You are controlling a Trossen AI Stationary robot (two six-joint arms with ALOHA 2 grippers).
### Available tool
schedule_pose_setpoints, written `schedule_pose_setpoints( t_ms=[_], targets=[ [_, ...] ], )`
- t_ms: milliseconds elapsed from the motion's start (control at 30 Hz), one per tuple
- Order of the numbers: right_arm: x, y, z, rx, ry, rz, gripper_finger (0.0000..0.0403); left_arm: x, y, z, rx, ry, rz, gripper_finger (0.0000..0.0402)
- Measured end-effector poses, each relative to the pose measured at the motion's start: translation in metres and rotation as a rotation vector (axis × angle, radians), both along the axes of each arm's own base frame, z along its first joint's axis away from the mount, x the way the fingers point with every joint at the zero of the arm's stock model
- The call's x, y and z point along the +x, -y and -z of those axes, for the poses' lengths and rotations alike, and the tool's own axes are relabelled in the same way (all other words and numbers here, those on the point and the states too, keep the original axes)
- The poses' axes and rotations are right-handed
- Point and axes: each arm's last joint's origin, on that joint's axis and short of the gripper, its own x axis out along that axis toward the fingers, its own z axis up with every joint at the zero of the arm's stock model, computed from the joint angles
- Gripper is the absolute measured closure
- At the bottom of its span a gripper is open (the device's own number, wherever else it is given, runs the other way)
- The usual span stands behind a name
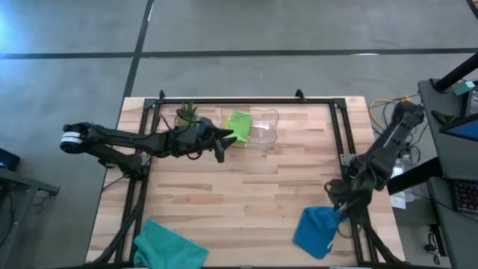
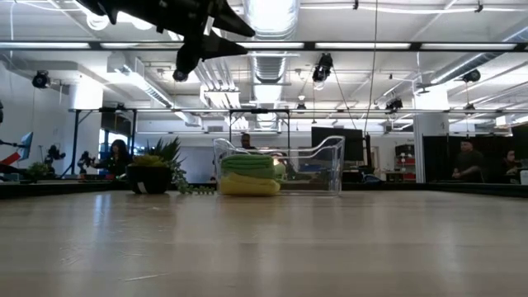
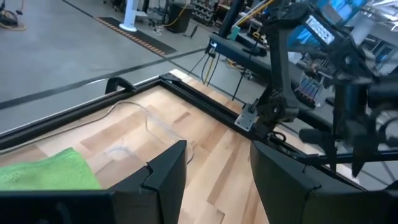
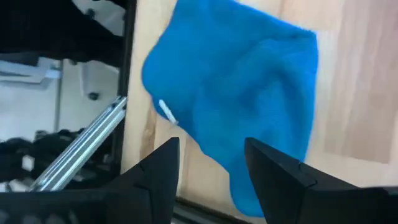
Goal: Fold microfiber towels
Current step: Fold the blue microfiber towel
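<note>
Green towel [image 1: 239, 124] atop yellow [image 2: 246, 186]; blue [image 1: 317, 230], teal [image 1: 169, 246] crumpled.

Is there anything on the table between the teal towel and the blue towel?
No. In the high view, only bare wooden tabletop lies between the teal towel and the blue towel.

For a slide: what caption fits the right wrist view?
Right tool open above a crumpled blue microfiber towel on the wooden table.

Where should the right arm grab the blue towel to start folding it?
Judging from above, grip the blue towel at its near corner, beside the white tag, coming straight down. It lies bunched at the table edge; the right gripper hovers over it, jaws open, nothing held.
</note>
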Motion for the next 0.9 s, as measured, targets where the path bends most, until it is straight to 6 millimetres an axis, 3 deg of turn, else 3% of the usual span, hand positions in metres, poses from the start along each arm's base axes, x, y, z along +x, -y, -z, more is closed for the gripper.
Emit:
schedule_pose_setpoints(
  t_ms=[367,633,900],
  targets=[
    [0.012,-0.046,0.038,-0.117,-0.115,0.152,0.0244,-0.001,0.0,0.002,0.001,-0.009,0.0,0.024],
    [0.023,-0.07,0.049,-0.168,-0.142,0.141,0.0245,-0.001,0.0,0.003,0.001,-0.016,0.005,0.024],
    [0.022,-0.087,0.052,-0.232,-0.198,0.156,0.0248,-0.001,0.0,0.003,0.028,-0.026,0.019,0.024]
  ],
)
